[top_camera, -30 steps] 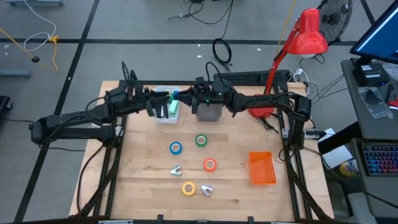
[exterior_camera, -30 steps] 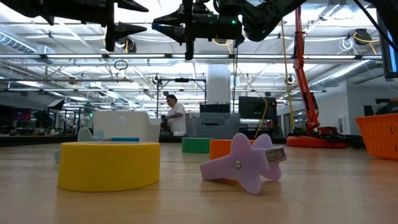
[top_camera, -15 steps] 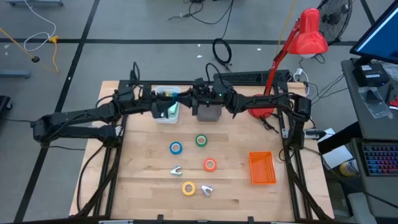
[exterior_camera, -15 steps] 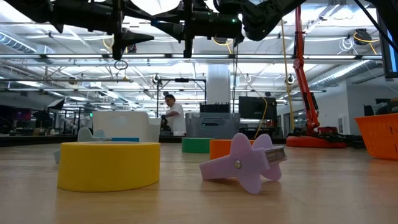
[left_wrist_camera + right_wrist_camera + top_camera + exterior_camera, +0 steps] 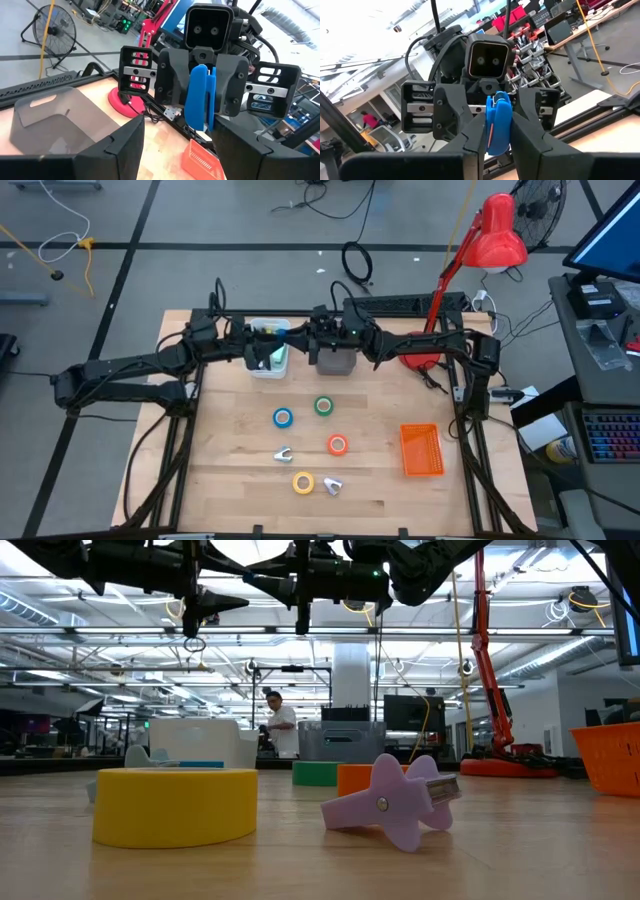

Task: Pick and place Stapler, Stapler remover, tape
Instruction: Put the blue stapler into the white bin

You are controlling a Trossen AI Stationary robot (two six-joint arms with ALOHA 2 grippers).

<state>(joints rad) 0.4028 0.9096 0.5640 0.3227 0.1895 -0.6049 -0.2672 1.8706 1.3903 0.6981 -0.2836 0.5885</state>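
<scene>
The left arm reaches in from the side, so its left gripper (image 5: 266, 346) faces the right gripper (image 5: 200, 119) nose to nose, high over the back of the desk (image 5: 220, 470) above the white bin (image 5: 268, 360) and just beside the grey bin (image 5: 336, 363). An orange basket (image 5: 421, 450) sits apart toward the right edge. The four tape rolls lie untouched mid-desk: blue (image 5: 283, 418), green (image 5: 323, 406), orange (image 5: 337, 445) and yellow (image 5: 303, 482), with two claw-shaped staple removers (image 5: 284, 454) among them. The right gripper is clamped on a slim blue piece (image 5: 199, 97), probably the stapler, though I cannot be sure. The left gripper's fingers (image 5: 125, 145) stand apart on either side of it, not touching. The piece looks rigid, light and smooth-sided, so I'd expect it to slip or pivot under a weak pinch. The free end beyond the right gripper's pads, taken across its flat faces, seems the safest hold.
</scene>
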